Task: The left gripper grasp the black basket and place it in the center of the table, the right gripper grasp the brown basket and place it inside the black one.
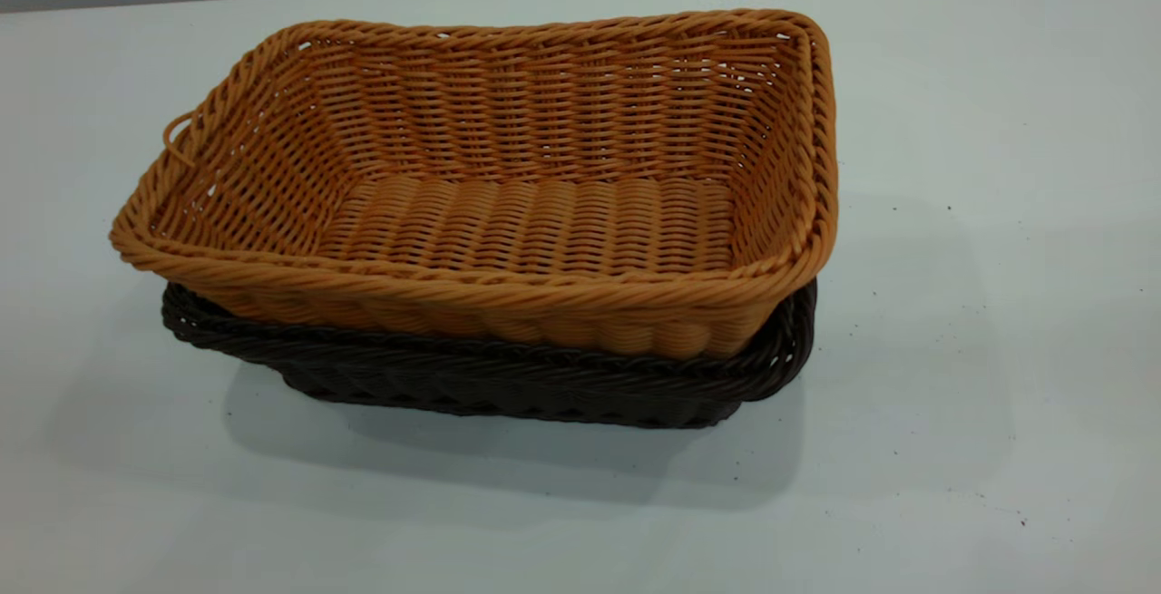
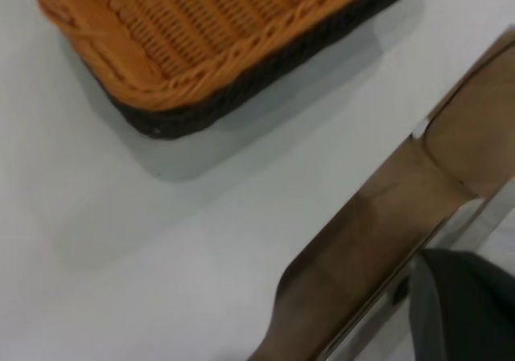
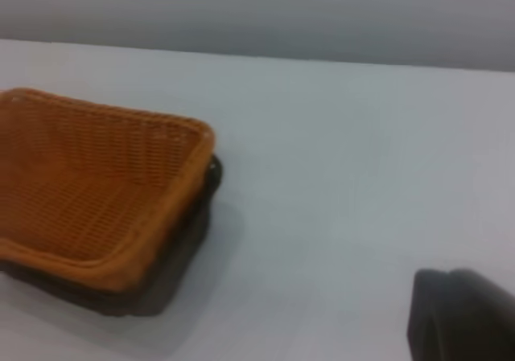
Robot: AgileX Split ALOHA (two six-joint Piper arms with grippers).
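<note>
The brown basket [image 1: 535, 213] sits nested inside the black basket [image 1: 490, 385], and the pair rests near the middle of the table [image 1: 998, 349]. Its braided rim rides above the dark rim all round, higher toward 3 o'clock in the exterior view, away from the small loop on the other short end. Toward 9 o'clock the two rims lie close together, so the tan basket looks slightly tilted rather than fully level.

Judged from this layout, both placements appear done and what remains is the retreat. Done well, that means each arm lifts clear upward and outward without brushing either rim, since a light woven basket would slide or tip at a nudge. Anyone wanting a truer fit would press the raised end at 3 o'clock down evenly, though that seems optional.

Neither gripper appears in the exterior view. A dark rounded shape at the edge of the right wrist view is the right gripper's fingers, close together and well apart from the baskets. The left wrist view shows only one corner of the stacked baskets, the table edge and a brownish surface beyond it; the left gripper's dark fingers show at the lower right corner. The black basket's interior and floor are wholly covered, so how deep the tan one sits cannot be confirmed.
</note>
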